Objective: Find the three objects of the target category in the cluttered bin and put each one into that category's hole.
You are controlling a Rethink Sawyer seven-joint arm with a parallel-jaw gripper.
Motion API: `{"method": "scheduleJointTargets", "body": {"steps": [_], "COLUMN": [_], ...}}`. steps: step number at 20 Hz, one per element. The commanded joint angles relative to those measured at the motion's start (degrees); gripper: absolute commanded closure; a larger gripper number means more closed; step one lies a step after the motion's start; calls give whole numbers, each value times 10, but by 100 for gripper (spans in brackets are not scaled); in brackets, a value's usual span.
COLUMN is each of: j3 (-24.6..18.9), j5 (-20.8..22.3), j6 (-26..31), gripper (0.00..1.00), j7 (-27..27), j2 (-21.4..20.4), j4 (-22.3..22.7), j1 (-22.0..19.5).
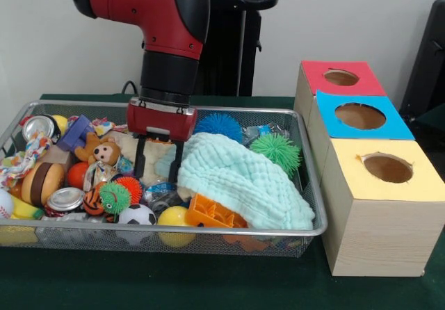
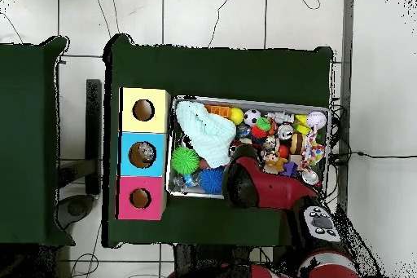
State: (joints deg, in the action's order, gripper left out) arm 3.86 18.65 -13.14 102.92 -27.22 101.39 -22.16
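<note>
We have our end effector (image 1: 158, 162) hanging low in the wire bin (image 1: 309, 185), with its two black fingers (image 1: 140, 158) spread apart and holding nothing. The tips reach down into the toys, just above a pale, soft patch. We cannot tell from the task which kind of thing we must find, so we guess. The spiky balls look like a set. The blue spiky ball (image 1: 217, 126) sits just to the right of our end effector and a bit behind it. The green spiky ball (image 1: 277, 151) lies farther to the right, past the big mint cloth (image 1: 240, 181). A small green and orange spiky ball (image 1: 119, 194) lies down and to the left, close to the front. These balls are round, so they have no long side, and their rubbery spikes look squishy and easy to pinch. The mint cloth is bumpy and floppy and it covers the right half of the bin, so more toys may hide under it. Far to the right, on the green desk (image 1: 208, 282), stand three boxes with round holes: the red box (image 1: 341, 78) at the back, the blue box (image 1: 359, 116) in the middle and the yellow box (image 1: 386, 168) in front. We think the blue ball is the nearest pick, a short hop to the right.
</note>
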Motion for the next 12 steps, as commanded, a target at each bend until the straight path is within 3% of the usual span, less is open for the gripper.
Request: {"method": "scheduleJointTargets", "body": {"steps": [1, 12], "j3": [-35, -22], "j5": [-38, -38], "j6": [-44, -56], "gripper": [0, 0], "j7": [127, 111], "j2": [30, 11], "j4": [-7, -2], "j1": [-14, -1]}}
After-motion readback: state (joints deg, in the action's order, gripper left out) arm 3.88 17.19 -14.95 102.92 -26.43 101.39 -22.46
